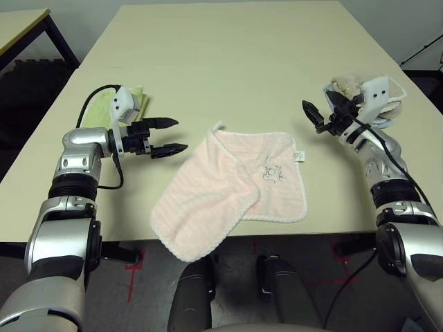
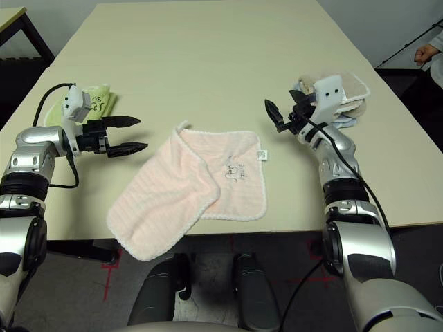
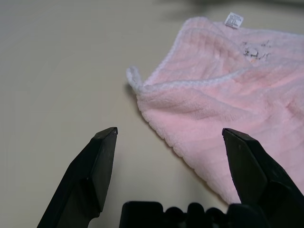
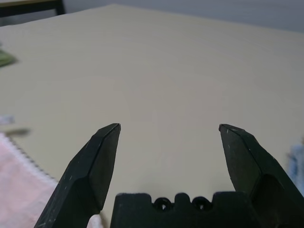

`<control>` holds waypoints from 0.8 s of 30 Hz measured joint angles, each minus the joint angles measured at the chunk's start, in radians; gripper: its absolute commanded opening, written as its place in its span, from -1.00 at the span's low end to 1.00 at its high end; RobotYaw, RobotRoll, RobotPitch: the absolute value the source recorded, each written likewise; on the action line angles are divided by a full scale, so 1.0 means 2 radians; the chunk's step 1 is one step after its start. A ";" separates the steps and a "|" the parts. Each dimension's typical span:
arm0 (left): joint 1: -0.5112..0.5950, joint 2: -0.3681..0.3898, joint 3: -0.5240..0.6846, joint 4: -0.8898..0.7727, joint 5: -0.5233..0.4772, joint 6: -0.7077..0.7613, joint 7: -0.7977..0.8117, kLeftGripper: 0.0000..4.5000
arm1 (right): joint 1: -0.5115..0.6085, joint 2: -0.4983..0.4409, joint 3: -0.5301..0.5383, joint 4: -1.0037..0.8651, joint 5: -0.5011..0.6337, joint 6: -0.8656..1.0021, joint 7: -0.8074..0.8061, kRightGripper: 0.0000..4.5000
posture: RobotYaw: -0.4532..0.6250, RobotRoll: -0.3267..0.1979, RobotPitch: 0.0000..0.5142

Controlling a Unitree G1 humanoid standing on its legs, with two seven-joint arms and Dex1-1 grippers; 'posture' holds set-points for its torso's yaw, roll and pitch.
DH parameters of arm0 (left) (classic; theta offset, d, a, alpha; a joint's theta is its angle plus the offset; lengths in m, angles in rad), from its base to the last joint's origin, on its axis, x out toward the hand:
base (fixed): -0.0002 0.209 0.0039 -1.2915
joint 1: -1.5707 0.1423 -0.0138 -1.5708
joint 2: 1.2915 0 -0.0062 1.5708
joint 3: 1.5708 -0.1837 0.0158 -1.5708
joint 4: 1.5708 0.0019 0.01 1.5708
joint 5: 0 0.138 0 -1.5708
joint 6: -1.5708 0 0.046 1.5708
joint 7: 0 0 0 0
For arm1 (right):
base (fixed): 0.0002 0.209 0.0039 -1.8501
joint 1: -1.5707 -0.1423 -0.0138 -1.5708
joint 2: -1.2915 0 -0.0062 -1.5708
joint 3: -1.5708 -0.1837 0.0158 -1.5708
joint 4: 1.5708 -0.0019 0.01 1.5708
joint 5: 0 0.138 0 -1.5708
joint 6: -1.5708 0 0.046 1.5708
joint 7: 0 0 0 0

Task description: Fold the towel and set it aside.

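Observation:
The pale pink towel (image 1: 232,190) lies near the table's front edge, one corner folded over diagonally, its lower left part hanging past the edge. A grey motif and white tag (image 1: 299,157) show near its right corner. My left gripper (image 1: 173,135) hovers open just left of the towel's upper corner, fingers pointing at it; the left wrist view shows the towel (image 3: 228,95) ahead of the open fingers (image 3: 95,166). My right gripper (image 1: 317,114) is open, raised off the table to the towel's upper right. Nothing is held.
A lime-green folded towel (image 2: 97,100) lies behind my left gripper. Beige and light-blue folded towels (image 2: 353,93) are stacked behind my right gripper. The pale table (image 1: 242,62) stretches far back. Another table edge (image 1: 21,24) is at far left.

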 measured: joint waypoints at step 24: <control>-0.033 -0.001 -0.005 0.027 0.012 -0.004 -0.017 0.99 | -0.117 -0.017 0.158 0.039 -0.119 0.262 0.126 1.00 | -0.07 0.25 -0.33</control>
